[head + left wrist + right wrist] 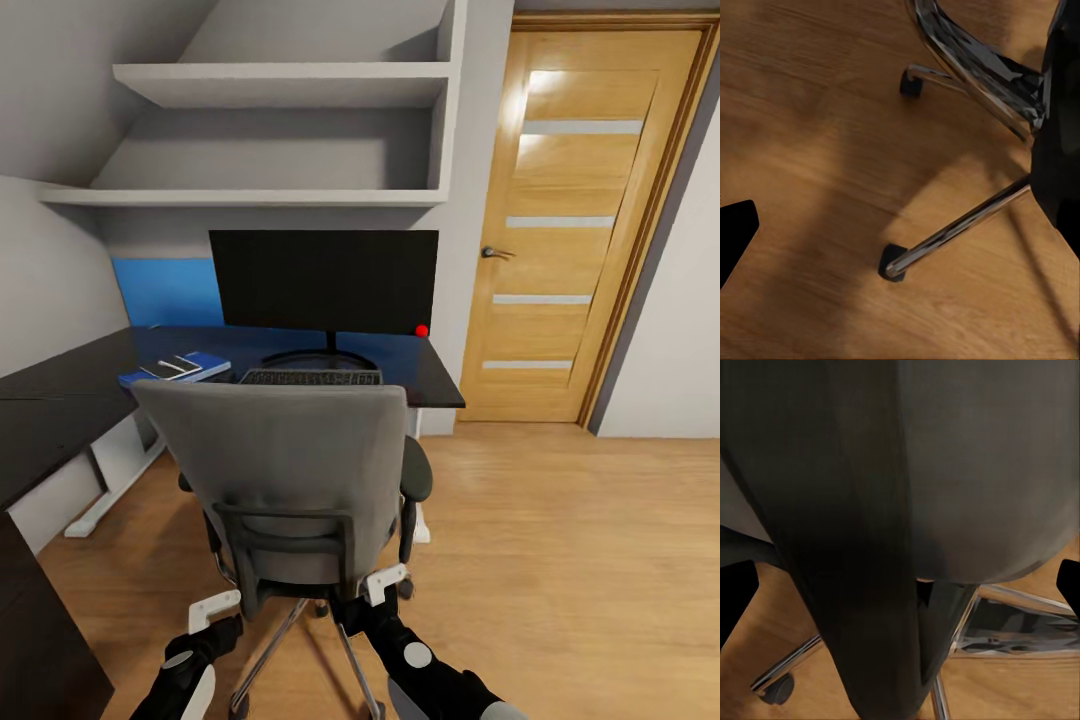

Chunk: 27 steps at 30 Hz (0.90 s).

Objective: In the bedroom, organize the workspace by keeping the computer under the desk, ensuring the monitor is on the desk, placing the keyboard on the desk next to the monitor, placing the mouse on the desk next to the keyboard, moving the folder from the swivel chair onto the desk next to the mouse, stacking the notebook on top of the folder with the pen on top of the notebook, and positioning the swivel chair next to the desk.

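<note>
The grey swivel chair (290, 470) stands right in front of me, its back toward me, pushed up to the black desk (60, 400). On the desk are the monitor (325, 280) and, in front of it, the keyboard (310, 378). To their left the blue folder (207, 362) carries the grey notebook (168, 369) and the white pen (183, 366). The chair hides the mouse and the computer. My left gripper (215, 612) is open low by the chair's left side, over its chrome base (960, 225). My right gripper (388, 585) is open against the chair back (967, 472).
An oak door (590, 220) stands shut at the right. Grey shelves (280, 85) hang above the desk. The desk's dark side wing (40, 640) runs along my left. Wood floor (580, 560) lies open to the chair's right.
</note>
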Motion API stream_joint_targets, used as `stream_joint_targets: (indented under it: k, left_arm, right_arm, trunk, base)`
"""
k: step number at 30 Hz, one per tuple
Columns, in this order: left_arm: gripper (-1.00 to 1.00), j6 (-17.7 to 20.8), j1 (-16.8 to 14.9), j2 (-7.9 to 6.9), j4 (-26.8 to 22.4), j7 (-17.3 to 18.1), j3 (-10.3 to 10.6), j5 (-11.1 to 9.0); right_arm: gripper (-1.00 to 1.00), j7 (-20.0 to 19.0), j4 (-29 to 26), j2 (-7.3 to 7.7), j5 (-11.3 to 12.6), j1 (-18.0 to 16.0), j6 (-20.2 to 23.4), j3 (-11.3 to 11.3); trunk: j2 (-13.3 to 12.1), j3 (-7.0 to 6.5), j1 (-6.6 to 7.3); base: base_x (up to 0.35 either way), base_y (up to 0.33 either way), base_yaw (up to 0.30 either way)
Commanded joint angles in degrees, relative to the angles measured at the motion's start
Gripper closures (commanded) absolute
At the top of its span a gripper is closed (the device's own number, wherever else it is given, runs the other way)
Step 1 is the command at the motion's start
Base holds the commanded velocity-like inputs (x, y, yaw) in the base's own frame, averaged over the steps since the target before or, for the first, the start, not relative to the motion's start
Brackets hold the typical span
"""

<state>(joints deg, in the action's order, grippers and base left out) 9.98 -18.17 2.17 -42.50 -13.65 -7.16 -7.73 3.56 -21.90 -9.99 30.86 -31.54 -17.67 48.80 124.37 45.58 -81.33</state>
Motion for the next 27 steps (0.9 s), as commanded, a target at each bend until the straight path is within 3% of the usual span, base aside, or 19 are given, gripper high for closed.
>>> stream_joint_targets:
  k: [1,9,27]
  left_arm:
    - [-1.0,0.2,0.0,0.03,-0.1,-0.2,0.0,-0.6]
    - [-1.0,0.3,0.0,0.03,-0.1,-0.2,0.0,-0.6]
    - [-1.0,0.3,0.0,0.03,-0.1,-0.2,0.0,-0.5]
  right_arm:
    - [-1.0,0.3,0.0,-0.01,0.0,-0.1,-0.2,0.9]
    - [-1.0,0.3,-0.1,-0.01,0.0,-0.1,-0.2,0.9]
    - [-1.0,0.3,-0.1,-0.01,-0.1,-0.1,-0.2,0.8]
  trunk:
    - [0.0,0.05,-0.02]
    - [0.0,0.05,-0.02]
    - [0.0,0.05,-0.02]
  base:
    - [0.271,0.234,0.0]
    - [0.201,0.173,0.0]
    - [-0.008,0.007,0.0]
